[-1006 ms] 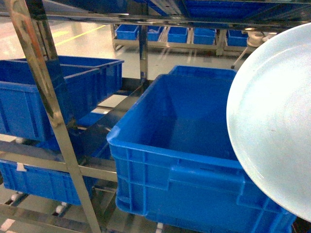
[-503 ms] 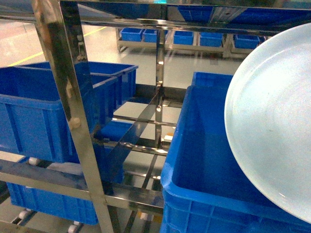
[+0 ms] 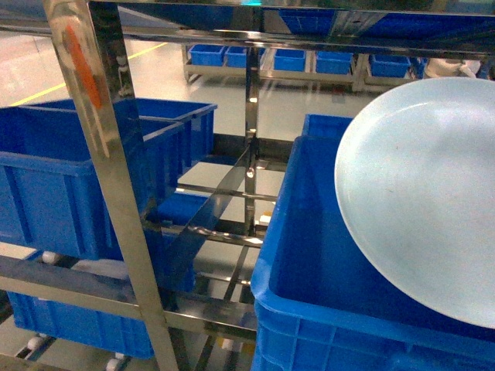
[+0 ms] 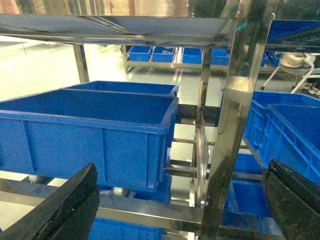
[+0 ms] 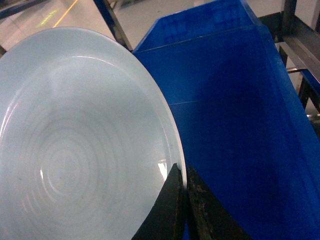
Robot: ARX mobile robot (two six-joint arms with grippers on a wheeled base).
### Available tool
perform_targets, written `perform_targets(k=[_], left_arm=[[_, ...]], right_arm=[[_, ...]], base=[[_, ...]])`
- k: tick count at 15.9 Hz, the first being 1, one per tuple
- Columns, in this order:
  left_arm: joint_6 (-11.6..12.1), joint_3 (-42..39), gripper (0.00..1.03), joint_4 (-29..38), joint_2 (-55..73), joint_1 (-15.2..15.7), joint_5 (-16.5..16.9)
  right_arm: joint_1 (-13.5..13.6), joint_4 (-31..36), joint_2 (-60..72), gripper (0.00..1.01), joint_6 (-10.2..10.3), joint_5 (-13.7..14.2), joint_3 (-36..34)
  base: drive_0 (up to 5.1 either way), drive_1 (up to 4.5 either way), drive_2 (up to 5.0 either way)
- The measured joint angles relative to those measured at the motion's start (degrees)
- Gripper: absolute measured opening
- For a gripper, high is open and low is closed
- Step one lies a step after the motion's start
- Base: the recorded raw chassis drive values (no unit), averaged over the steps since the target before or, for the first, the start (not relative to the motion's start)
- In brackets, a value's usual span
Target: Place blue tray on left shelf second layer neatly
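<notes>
The blue tray (image 3: 425, 201) is a pale, glossy round dish held tilted at the right of the head view, over a deep dark-blue crate (image 3: 309, 309). In the right wrist view the tray (image 5: 80, 140) fills the left side, and my right gripper (image 5: 184, 172) is shut on its rim. My left gripper (image 4: 182, 167) is open with nothing between its dark fingers (image 4: 70, 205); it faces the left shelf, a shiny steel rack (image 4: 150, 210). One tier of that rack (image 3: 69, 282) carries dark-blue crates. I cannot tell which tier is the second layer.
Dark-blue crates (image 3: 62, 178) sit on the rack at left, also seen in the left wrist view (image 4: 90, 130). Reflective uprights (image 3: 108, 154) (image 4: 235, 115) and cross rails (image 3: 216, 232) stand between the crates. Small blue bins (image 3: 294, 58) line a far rack across the pale floor.
The head view swung so the steel upright and left crates shifted right. The tray then moved left and down in that view, showing more of its face.
</notes>
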Motion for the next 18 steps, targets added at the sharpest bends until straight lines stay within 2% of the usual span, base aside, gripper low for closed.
perform_targets(k=[3, 5, 7, 10, 12, 14, 16, 17, 18], left_arm=[[0.0, 0.0, 0.98, 0.0, 0.0, 0.0, 0.0], [0.0, 0.0, 0.98, 0.0, 0.0, 0.0, 0.0], [0.0, 0.0, 0.98, 0.0, 0.0, 0.0, 0.0], [0.0, 0.0, 0.98, 0.0, 0.0, 0.0, 0.0], [0.0, 0.0, 0.98, 0.0, 0.0, 0.0, 0.0], [0.0, 0.0, 0.98, 0.0, 0.0, 0.0, 0.0], [0.0, 0.0, 0.98, 0.0, 0.0, 0.0, 0.0], [0.0, 0.0, 0.98, 0.0, 0.0, 0.0, 0.0], [0.0, 0.0, 0.98, 0.0, 0.0, 0.0, 0.0]], right_arm=[[1.3, 9.0, 11.0, 0.02, 1.9, 6.6, 1.4], [2.4, 13.7, 16.2, 0.02, 3.2, 10.8, 2.2], [3.1, 16.6, 19.8, 0.02, 3.8, 13.9, 3.0], [3.9, 19.7, 25.8, 0.02, 6.5, 17.7, 4.3], [6.5, 20.1, 26.1, 0.16, 7.6, 18.2, 4.7], [9.8, 18.3, 22.2, 0.32, 6.8, 18.7, 4.7], [15.0, 11.8, 12.7, 0.54, 5.1, 21.4, 3.5], [16.7, 8.2, 7.8, 0.65, 4.5, 22.5, 1.8], [17.1, 5.5, 4.6, 0.72, 4.4, 22.8, 0.5]], base=[[-4.0, 4.56, -0.6], [0.0, 0.00, 0.0], [0.0, 0.00, 0.0], [0.0, 0.00, 0.0], [0.0, 0.00, 0.0], [0.0, 0.00, 0.0], [0.0, 0.00, 0.0], [0.0, 0.00, 0.0], [0.0, 0.00, 0.0]])
